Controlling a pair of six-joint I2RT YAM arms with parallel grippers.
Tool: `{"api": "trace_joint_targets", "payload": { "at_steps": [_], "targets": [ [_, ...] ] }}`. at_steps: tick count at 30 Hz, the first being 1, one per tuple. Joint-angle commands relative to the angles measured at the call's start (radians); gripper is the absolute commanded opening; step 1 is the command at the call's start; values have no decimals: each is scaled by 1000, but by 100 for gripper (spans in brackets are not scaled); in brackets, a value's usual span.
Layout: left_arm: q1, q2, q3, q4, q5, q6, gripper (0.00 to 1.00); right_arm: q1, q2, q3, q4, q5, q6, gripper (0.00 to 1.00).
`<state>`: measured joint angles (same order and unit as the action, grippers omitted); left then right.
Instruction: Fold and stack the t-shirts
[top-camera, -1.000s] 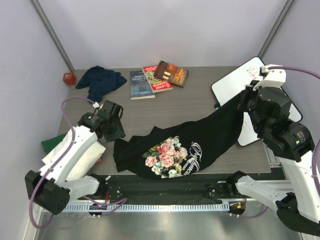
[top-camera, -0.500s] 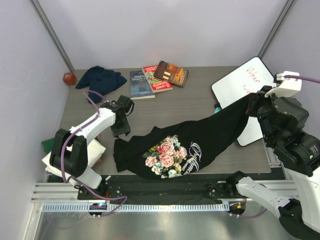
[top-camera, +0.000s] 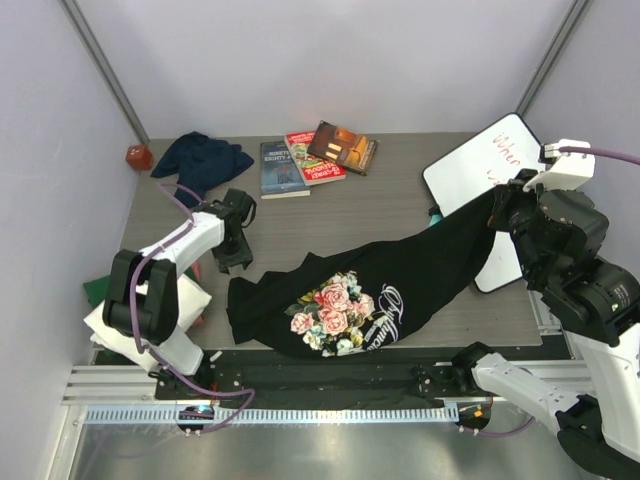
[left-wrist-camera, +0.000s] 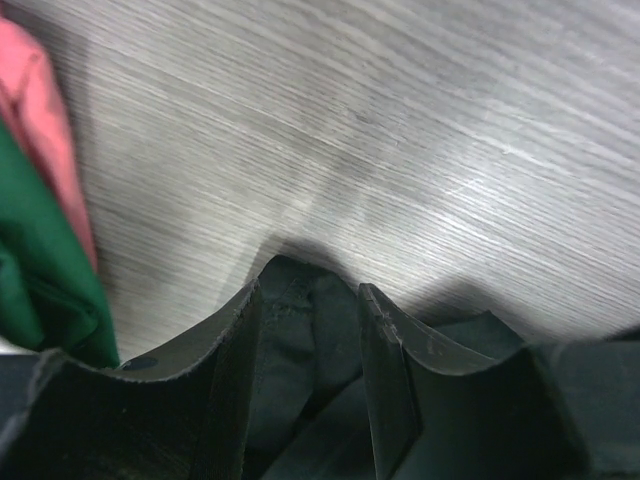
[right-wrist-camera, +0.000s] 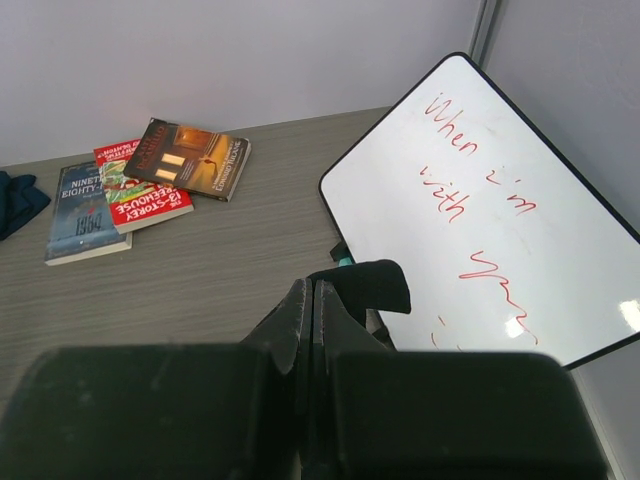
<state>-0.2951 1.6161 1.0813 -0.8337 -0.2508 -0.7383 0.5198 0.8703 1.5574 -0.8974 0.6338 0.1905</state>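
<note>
The black shirt (top-camera: 430, 265), soft and rumpled with a pink-and-white rose print and white lettering, stretches in a long diagonal band across the grey wood-grain table (top-camera: 380, 205). Its wide end lies flat near the front edge and its narrow end is lifted at the right. There the right gripper (right-wrist-camera: 312, 290) has its jaws pressed together on a fold of that cloth. The left gripper (left-wrist-camera: 310, 290) stands with jaws spread at the shirt's left edge; dark cloth shows between its fingers (left-wrist-camera: 225, 370), possibly the shirt's corner. A navy shirt (top-camera: 200, 160) lies crumpled at the back left. A green shirt (left-wrist-camera: 30, 250) and a pink strip (left-wrist-camera: 40, 110) lie beside the left gripper. 3 glossy books (right-wrist-camera: 140, 185) fan out at the back. A rounded whiteboard (right-wrist-camera: 560, 290) with red writing sits at the right, just behind the lifted cloth.
</note>
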Motion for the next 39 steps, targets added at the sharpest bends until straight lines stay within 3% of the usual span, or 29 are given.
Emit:
{"api": "trace_joint_targets", "payload": {
  "at_steps": [1,10,13,16,18,28,39],
  "targets": [
    [7,18,-37,44,22,2,44,-1,-4,-3,57,17,-13,1],
    [8,42,-84,70,18,-13,44,-1,-4,0,58,17,-20,1],
    [8,50,-101,84,24,-16,36,-1,-5,3,58,21,-25,1],
    [8,59,-107,90,30,-19,8,-1,-5,1,60,21,-28,1],
    [8,53,-104,88,25,-21,0,-1,-5,1,60,20,-28,1],
    [8,-132,6,26,-57,-6,0,-1,-5,-45,71,15,-3,1],
    [16,-265,419,-185,-180,137,0,-1,-4,-79,94,27,17,1]
  ]
}}
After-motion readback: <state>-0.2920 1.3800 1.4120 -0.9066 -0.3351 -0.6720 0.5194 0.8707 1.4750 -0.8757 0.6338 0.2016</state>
